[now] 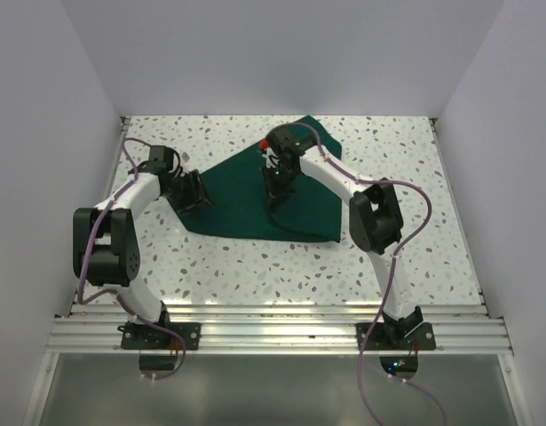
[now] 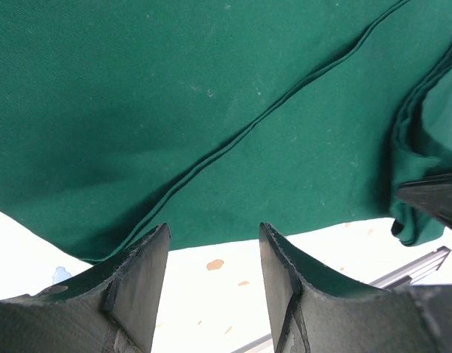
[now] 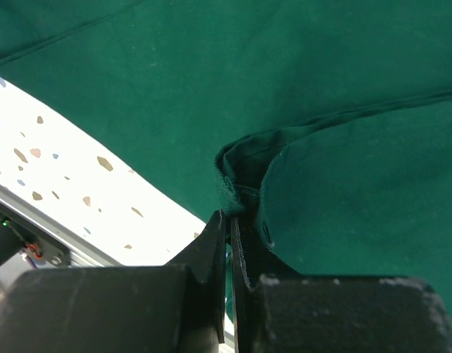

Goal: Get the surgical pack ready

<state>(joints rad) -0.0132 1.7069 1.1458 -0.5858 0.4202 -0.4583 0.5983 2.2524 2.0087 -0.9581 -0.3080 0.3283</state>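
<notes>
Green cloth drape (image 1: 246, 209), soft and limp, lies across the desk's (image 1: 281, 266) middle toward its far edge. The right pincer (image 3: 227, 217) pinches a bunched fold; the left pincer (image 2: 213, 235) stands spread at the hemmed left edge, probably the firmest hold.

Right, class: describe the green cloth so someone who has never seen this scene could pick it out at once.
On the white speckled table, across its far middle, lies the dark green drape, a fold pinched by the right gripper. It is the only cloth there, solid green with hemmed edges.
</notes>
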